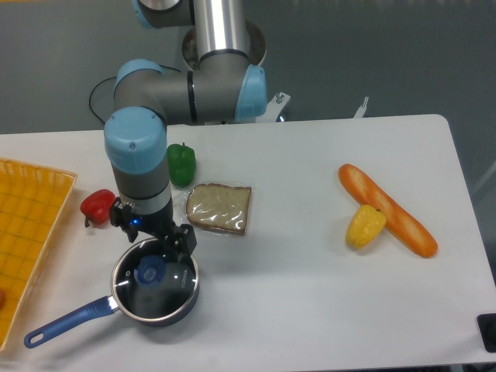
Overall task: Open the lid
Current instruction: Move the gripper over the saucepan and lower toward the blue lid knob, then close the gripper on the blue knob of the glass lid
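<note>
The white table [310, 256] carries everything, with the UR5e arm [139, 155] bent down over its left part so that the wrist points straight at the pan. At the far left edge lies a yellow woven tray [27, 232]. The dark saucepan [155, 283] sits near the front, its blue handle [66, 322] angled toward the front-left corner, leaving the top free to reach from above. The lid [159, 277] lies flat and seated on the pan, its blue knob [150, 269] at the centre. The gripper [152, 232] hangs just above the pan's back rim, a little behind the knob; its fingers look spread, probably ready to straddle the knob, though the wrist hides the tips.

Well to the right lie a baguette [387, 211] and, touching it, a yellow corn piece [365, 226]. Near the arm are a bread slice [219, 208], a green pepper [182, 163] and a red pepper [98, 206].
</note>
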